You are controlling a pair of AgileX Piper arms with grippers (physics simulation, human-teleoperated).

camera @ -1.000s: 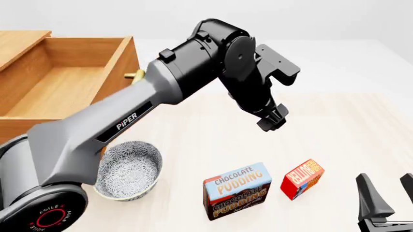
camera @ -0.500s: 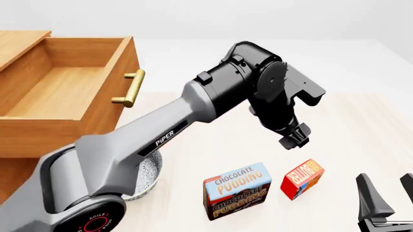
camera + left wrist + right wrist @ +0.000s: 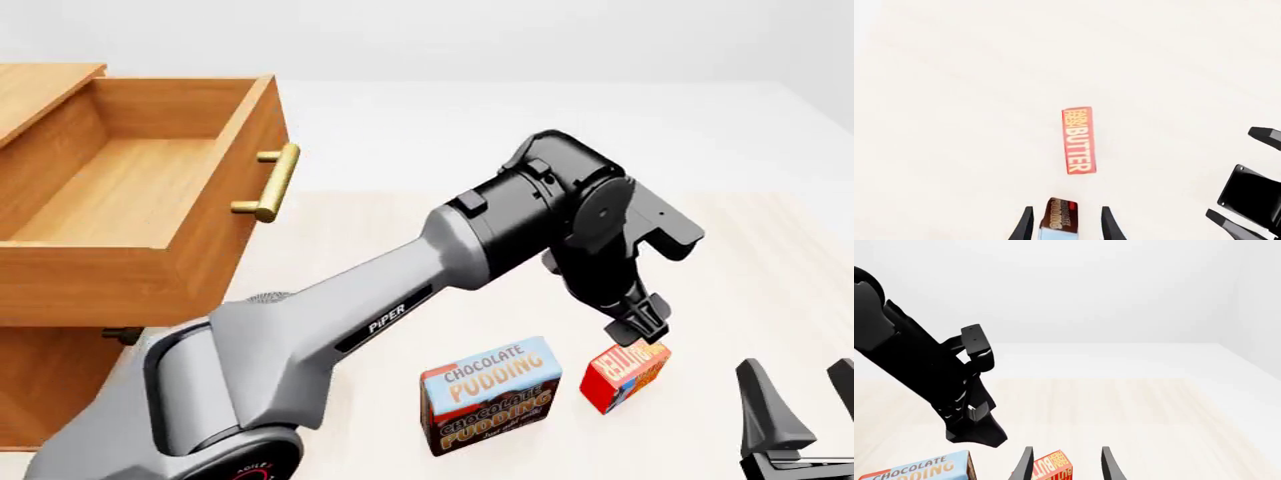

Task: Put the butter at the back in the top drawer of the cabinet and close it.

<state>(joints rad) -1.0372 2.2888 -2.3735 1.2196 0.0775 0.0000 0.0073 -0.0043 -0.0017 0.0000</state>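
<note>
The butter is a small red and orange box on the table, right of the pudding box. In the left wrist view the butter lies some way ahead of the fingertips. My left gripper hangs just above it, open and holding nothing. The right gripper stands open and empty near the front right corner, and the butter sits just beyond its fingertips. The cabinet stands at the left with its top drawer pulled out, nothing in it.
The blue-and-brown Chocolate Pudding box stands upright left of the butter. A patterned bowl is almost wholly hidden behind the left arm. The drawer's brass handle sticks out toward the table's middle.
The left arm has swung right and down from over the middle of the table to just above the butter. The right gripper has not moved.
</note>
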